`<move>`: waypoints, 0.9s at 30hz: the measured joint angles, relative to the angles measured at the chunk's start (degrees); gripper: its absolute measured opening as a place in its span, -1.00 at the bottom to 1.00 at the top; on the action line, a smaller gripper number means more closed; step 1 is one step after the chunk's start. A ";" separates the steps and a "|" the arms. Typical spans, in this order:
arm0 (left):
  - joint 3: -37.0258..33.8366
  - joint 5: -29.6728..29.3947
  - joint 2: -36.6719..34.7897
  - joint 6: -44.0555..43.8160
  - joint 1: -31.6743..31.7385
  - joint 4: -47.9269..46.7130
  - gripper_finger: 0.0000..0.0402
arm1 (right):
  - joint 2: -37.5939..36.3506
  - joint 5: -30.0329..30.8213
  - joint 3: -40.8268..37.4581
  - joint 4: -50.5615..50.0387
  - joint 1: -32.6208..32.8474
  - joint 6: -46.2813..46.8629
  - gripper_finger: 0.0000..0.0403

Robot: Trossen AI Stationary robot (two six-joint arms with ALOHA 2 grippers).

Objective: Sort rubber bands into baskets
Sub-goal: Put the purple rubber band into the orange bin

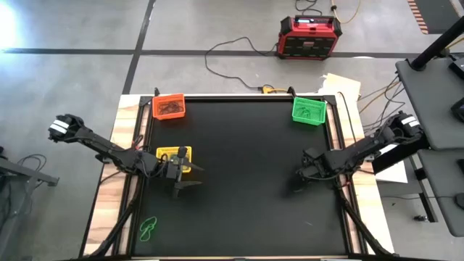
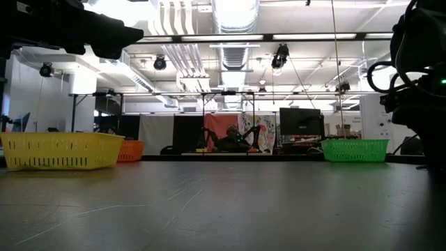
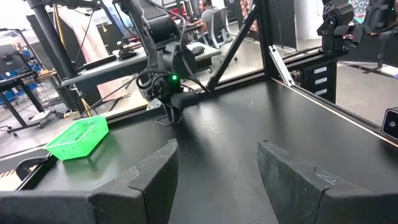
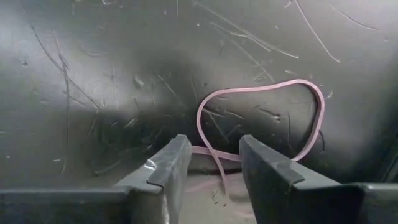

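Note:
A thin pinkish-brown rubber band (image 4: 261, 118) lies flat on the black mat. My right gripper (image 4: 214, 158) is low over the mat at the right (image 1: 303, 178), open, its fingers on either side of the band's near strand. My left gripper (image 3: 217, 180) is open and empty, raised above the mat beside the yellow basket (image 1: 174, 158). The orange basket (image 1: 169, 106) stands at the far left and the green basket (image 1: 307, 111) at the far right. A green rubber band lies at the near left. My right gripper comes at the band from above, slanting down. One strand of the band (image 4: 214, 163) runs through the gap between the fingers while the loop lies slack on the mat. I cannot tell whether a finger touches it.
A raised frame (image 1: 333, 138) borders the black mat (image 1: 246, 167). A red-and-black box (image 1: 310, 38) and cables lie on the floor beyond the far edge. In the low view the yellow basket (image 2: 61, 150) is near left and the green basket (image 2: 355, 150) far right.

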 joint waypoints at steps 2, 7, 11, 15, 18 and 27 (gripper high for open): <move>0.00 0.00 0.00 0.00 0.00 0.00 0.00 | 0.00 -0.24 -0.02 0.47 -0.66 -1.51 -0.39; 0.00 0.00 0.00 0.00 0.00 0.00 0.00 | 0.07 -0.64 -0.10 1.01 -1.28 -3.17 -0.74; 0.00 0.00 0.00 0.00 0.02 0.00 0.00 | 0.09 -0.43 -0.02 1.29 -1.28 -4.24 -0.93; 0.00 0.00 0.00 0.00 0.01 0.00 0.00 | 0.24 1.81 2.73 3.91 -1.30 -5.26 -0.94; 0.00 0.00 0.00 -0.02 0.01 0.00 0.00 | 0.23 5.41 6.13 9.89 -1.41 -9.09 -0.94; 0.00 0.00 0.00 0.00 0.02 0.00 0.00 | 8.94 8.80 15.90 33.45 -8.78 -30.32 -0.94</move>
